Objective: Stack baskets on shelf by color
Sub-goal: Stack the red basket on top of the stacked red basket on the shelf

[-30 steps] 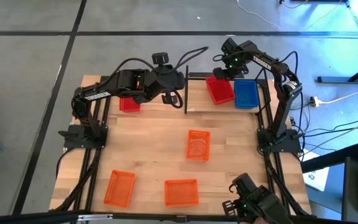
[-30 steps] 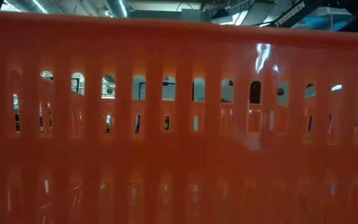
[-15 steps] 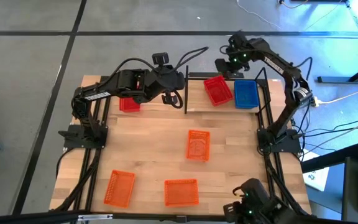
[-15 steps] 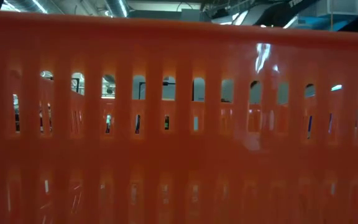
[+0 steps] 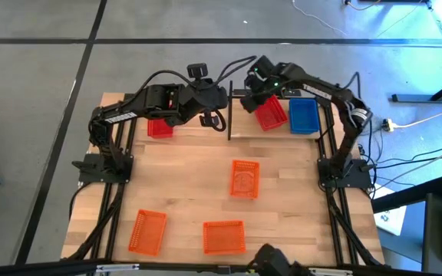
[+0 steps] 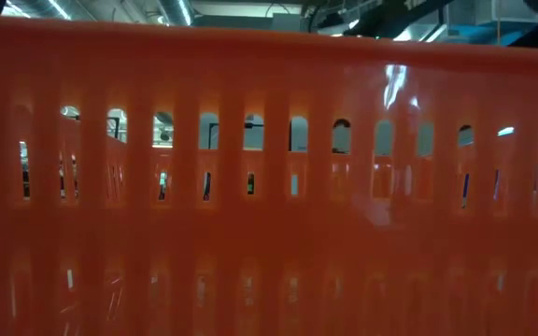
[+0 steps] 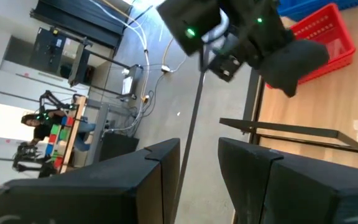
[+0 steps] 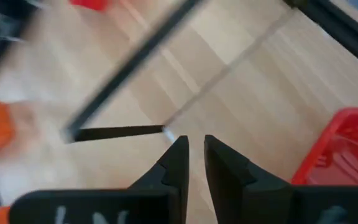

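Red basket [image 5: 271, 112] on shelf [image 5: 313, 138] at far edge, beside blue basket [image 5: 303, 115], right gripper [image 5: 253, 83] just beside, fingers narrowly apart, empty, left gripper [image 5: 219, 98] nearby, slightly open, empty.

Three orange baskets [image 5: 244, 179] with mesh patterning were seen on the light-wood tabletop [image 5: 190, 172]. A red basket [image 5: 270, 113] and a blue basket [image 5: 303, 116] were seen beside black posts [image 5: 229, 111].

Both arms reach over the table's far edge; the left gripper [image 5: 215, 116] and right gripper [image 5: 245, 98] show narrow finger gaps.
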{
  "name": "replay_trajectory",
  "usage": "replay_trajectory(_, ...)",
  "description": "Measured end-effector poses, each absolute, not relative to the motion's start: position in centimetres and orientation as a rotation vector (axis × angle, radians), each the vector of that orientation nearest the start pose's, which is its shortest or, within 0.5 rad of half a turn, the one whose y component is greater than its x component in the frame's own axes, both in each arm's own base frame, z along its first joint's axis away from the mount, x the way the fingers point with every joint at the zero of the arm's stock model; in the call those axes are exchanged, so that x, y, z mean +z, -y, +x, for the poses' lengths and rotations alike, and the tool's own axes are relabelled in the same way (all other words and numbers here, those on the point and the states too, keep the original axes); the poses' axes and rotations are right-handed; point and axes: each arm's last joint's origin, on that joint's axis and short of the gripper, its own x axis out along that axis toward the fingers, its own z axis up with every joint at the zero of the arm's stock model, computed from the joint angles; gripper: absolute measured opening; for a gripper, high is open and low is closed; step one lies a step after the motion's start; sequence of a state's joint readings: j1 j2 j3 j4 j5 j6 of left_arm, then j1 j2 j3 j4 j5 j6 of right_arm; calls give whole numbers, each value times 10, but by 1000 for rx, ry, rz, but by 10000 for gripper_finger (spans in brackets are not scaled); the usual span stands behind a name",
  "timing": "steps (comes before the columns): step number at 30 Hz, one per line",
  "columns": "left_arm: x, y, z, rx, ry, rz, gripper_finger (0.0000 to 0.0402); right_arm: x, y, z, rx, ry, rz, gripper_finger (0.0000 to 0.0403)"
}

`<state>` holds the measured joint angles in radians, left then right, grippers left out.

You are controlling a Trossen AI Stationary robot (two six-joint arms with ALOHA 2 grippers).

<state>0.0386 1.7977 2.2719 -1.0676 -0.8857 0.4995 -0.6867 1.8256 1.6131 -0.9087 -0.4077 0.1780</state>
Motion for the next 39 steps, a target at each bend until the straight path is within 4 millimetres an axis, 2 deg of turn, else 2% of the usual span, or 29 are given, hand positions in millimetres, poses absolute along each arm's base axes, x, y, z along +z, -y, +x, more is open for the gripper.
replay_trajectory(4, 478, -37, 339, 783, -789, 712, 105, 254, 237, 308, -353, -1036, 787, 50)
replay_trajectory(11, 478, -37, 339, 791, -791, 713, 105, 225, 250, 311, -469, -1123, 802, 50)
replay_trajectory(18, 478, -37, 339, 792, -791, 714, 105, 223, 258, 305, -610, -1134, 795, 50)
replay_trajectory(28, 478, -37, 339, 792, -791, 713, 105, 224, 266, 297, -691, -1133, 799, 50)
replay_trajectory(30, 478, -39, 339, 806, -785, 687, 105, 229, 264, 296, -679, -1121, 790, 50)
replay_trajectory(32, 476, -42, 334, 835, -800, 643, 105, 242, 259, 295, -652, -1092, 761, 50)
replay_trajectory(36, 471, -52, 311, 964, -856, 495, 105, 287, 241, 286, -621, -980, 670, 50)
replay_trajectory(39, 468, -60, 289, 1068, -880, 336, 105, 330, 222, 270, -585, -863, 570, 50)
